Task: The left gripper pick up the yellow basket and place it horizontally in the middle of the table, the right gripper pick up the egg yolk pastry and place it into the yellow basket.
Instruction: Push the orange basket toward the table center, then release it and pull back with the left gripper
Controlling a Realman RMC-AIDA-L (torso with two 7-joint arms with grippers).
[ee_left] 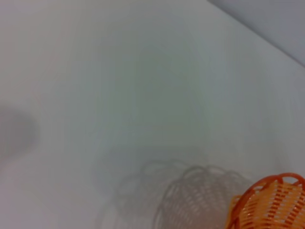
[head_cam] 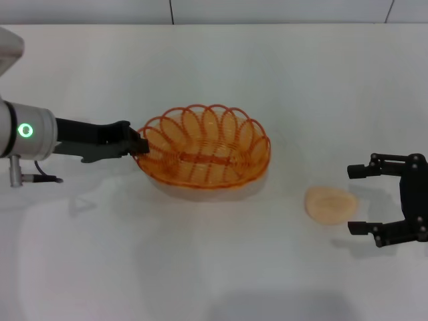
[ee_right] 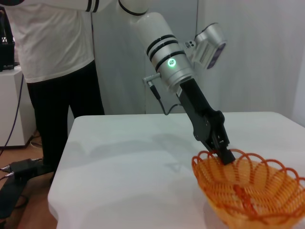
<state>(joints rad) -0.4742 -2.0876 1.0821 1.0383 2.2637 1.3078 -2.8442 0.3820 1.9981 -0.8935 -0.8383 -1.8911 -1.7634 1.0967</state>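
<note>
Between the spread fingers of the black labelled right gripper [head_cam: 374,202], just ahead of them on the plain white table [head_cam: 221,267], lies the small peach-cream egg yolk pastry [head_cam: 330,203], untouched. Farther off, the black left gripper [head_cam: 138,146] pinches the rim of the oval orange-yellow wire basket [head_cam: 206,152]. A person in white shirt [ee_right: 50,38] stands beyond the table.
</note>
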